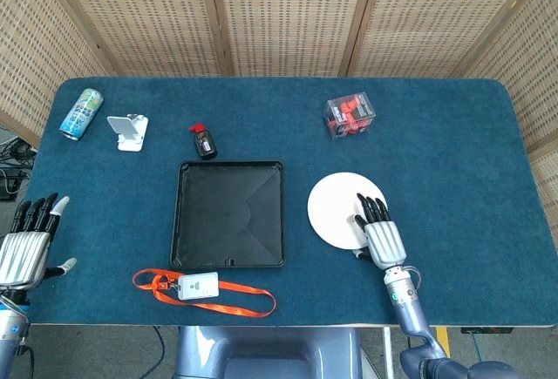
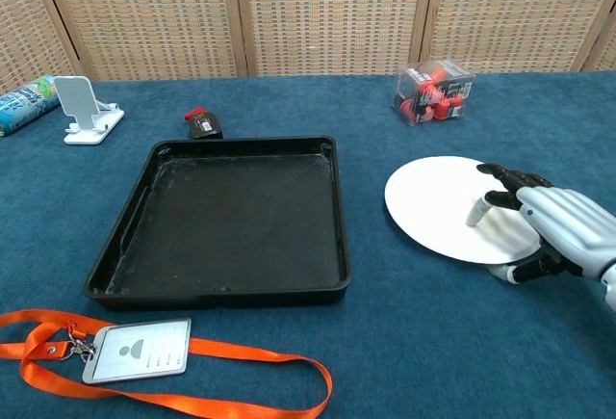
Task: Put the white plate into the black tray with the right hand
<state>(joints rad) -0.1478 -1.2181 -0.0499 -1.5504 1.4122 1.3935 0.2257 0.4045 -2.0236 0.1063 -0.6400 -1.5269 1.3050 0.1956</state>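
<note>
The round white plate (image 1: 336, 207) (image 2: 435, 203) lies flat on the blue cloth, just right of the black tray (image 1: 230, 215) (image 2: 241, 219), which holds nothing. My right hand (image 1: 380, 236) (image 2: 545, 226) reaches over the plate's near right edge. Its fingers (image 2: 478, 209) bend down onto the plate's top, and the thumb sits at the rim on the near side. The plate is not lifted. My left hand (image 1: 27, 249) hovers with its fingers spread off the table's front left corner, holding nothing; it shows only in the head view.
A clear box of red pieces (image 1: 350, 115) (image 2: 435, 93) stands behind the plate. An orange lanyard with a badge (image 1: 199, 287) (image 2: 135, 350) lies in front of the tray. A small black item (image 1: 204, 142), a white stand (image 1: 131, 131) and a can (image 1: 81, 113) sit at back left.
</note>
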